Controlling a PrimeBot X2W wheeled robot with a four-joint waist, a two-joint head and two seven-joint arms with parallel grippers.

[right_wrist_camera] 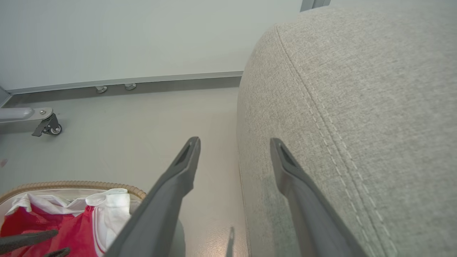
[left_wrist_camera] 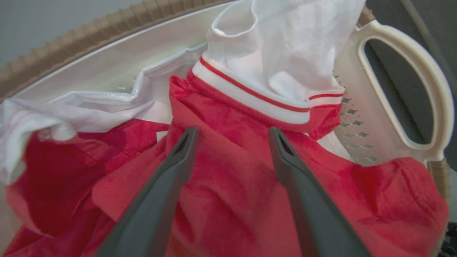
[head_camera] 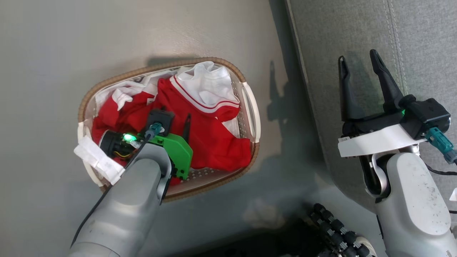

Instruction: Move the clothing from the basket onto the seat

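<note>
The clothing (head_camera: 210, 135) lies heaped in the basket (head_camera: 117, 76), which stands on the floor (head_camera: 71, 43) just beside the seat (head_camera: 357, 28); none of it is on the seat yet. The left pincer (left_wrist_camera: 234, 132) is down in the basket, fingers apart and empty, tips at a red fold below the striped trim. For a good pick, it should probably sink both fingers around a thick ridge of red cloth and close fully before lifting. It should keep off the glossy liner sheet (left_wrist_camera: 107, 103) at the far wall so that stays behind. The right pincer (head_camera: 357, 59) hangs apart and empty over the seat's edge. The lift must clear the basket rim and the seat's rounded side, and trailing sleeves could catch on the basket handle (left_wrist_camera: 441, 107).
</note>
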